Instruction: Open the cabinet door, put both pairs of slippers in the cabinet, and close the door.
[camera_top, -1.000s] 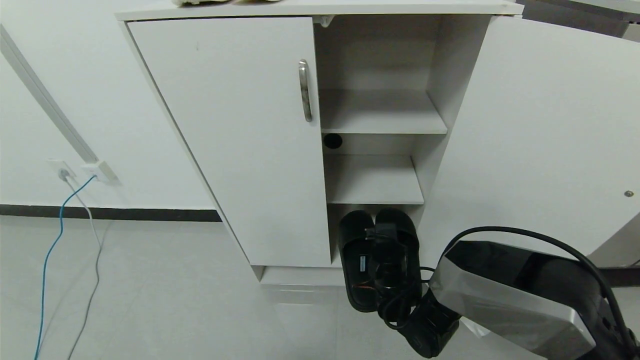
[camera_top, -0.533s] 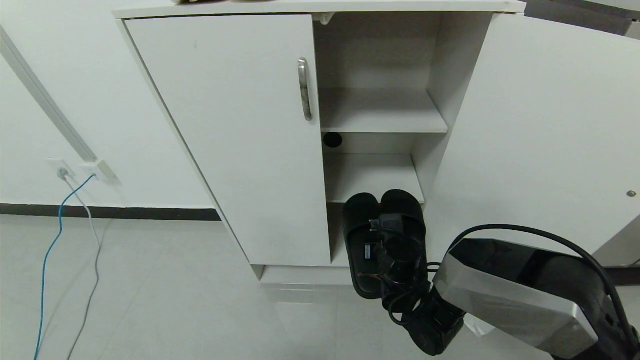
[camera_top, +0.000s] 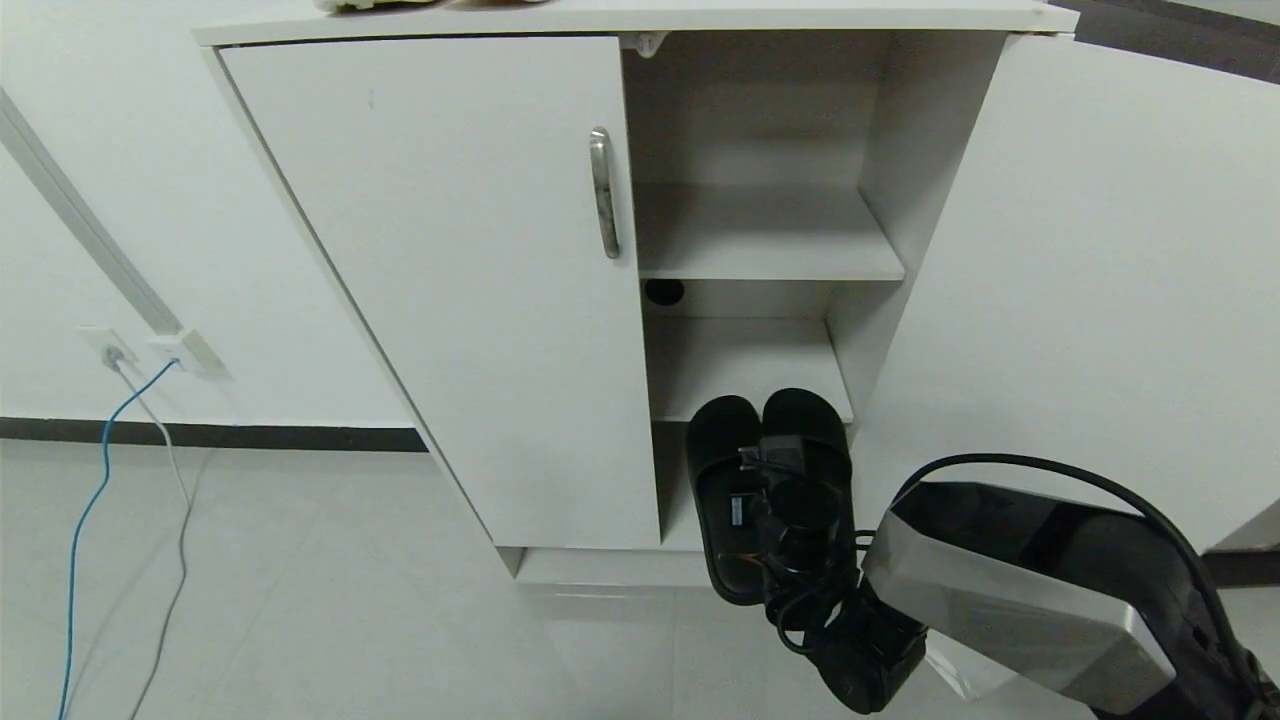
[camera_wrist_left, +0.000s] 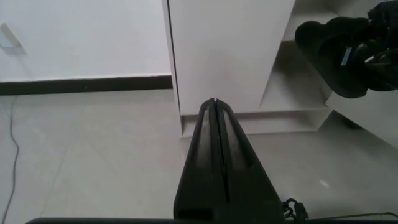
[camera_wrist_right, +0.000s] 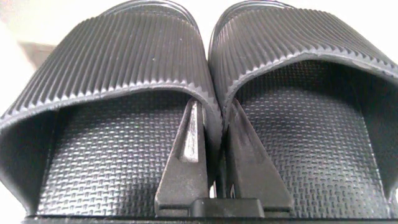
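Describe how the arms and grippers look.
Right arm: angular shell, glossy black on top with a silver side panel, a black cable arching over it, more black wires bunched at the wrist. Right gripper: black tapered jaws, one face scuffed grey. Left gripper: matte black, long, narrow jaws.

We find the right arm (camera_top: 1010, 590) at the near right, its silver-and-black forearm sloping down and leftward to a black wrist (camera_top: 860, 650), with a black cable (camera_top: 1000, 458) arching over it. From the wrist the right gripper (camera_top: 768, 462) points away from us toward the far side. Its two fingers (camera_wrist_right: 189, 155) stand close together, pinched on the touching inner walls of the pair of black slippers (camera_wrist_right: 124, 124), which we hold with the toes far. Our left gripper (camera_wrist_left: 214, 112) hangs low above the floor, aimed toward the far side, its long black fingers (camera_wrist_left: 231, 146) pressed flat against each other.
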